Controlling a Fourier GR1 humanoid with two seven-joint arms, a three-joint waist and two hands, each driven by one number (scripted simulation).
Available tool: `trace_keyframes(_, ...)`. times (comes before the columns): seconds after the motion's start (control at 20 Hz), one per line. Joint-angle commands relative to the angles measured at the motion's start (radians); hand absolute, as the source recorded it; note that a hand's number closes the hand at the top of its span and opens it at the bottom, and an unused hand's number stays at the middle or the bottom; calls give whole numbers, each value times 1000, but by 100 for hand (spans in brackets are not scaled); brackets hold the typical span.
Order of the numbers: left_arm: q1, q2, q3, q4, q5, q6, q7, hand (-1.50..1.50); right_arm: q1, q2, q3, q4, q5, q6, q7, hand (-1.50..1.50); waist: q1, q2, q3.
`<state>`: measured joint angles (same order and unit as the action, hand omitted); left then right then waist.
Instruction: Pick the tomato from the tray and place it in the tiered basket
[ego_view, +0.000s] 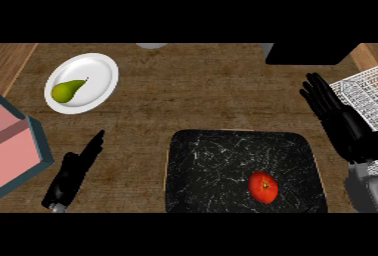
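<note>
A red tomato (263, 187) lies on the black marbled tray (214, 165), toward the tray's lower right part. My right hand (341, 120) hovers open to the right of the tray, fingers straight and pointing away, above and to the right of the tomato without touching it. The white wire tiered basket (362, 95) shows at the right edge, partly behind that hand. At the lower left my left hand (74, 170) hovers over the wooden counter, well apart from the tray.
A white plate (100, 70) with a green pear (68, 90) sits at the upper left. A pink box with a teal rim (18, 145) is at the left edge. A black appliance (310, 52) stands at the top right, a grey object (151, 45) at top middle.
</note>
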<state>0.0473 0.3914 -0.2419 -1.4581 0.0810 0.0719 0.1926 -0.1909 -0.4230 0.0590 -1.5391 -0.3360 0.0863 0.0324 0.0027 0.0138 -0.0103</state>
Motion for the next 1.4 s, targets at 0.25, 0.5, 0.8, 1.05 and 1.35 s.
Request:
trace_keyframes(0.25, -75, 77, 179, -62, -76, 169, -108, 0, 208, 211, -210, -73, 86, -540, -39, 150, -105, -55, 9)
trace_keyframes(0.5, -42, 72, 205, -58, -52, 178, -110, 0, 434, 269, -337, 43, 196, -840, 21, -150, -154, -33, 1)
trace_keyframes(0.8, -90, 54, 189, -55, -71, 188, -115, 0, 651, 419, -139, -198, 349, -1067, 29, -150, -97, -21, -2)
trace_keyframes(1.05, -111, 36, 151, -78, -78, 171, -117, 0, 882, 378, 72, -261, 521, -971, 189, -150, -33, 1, -4)
trace_keyframes(1.35, -161, 36, 134, -67, -93, 156, -130, 0, 965, 275, 182, -401, 685, -907, 479, -150, 27, 21, -5)
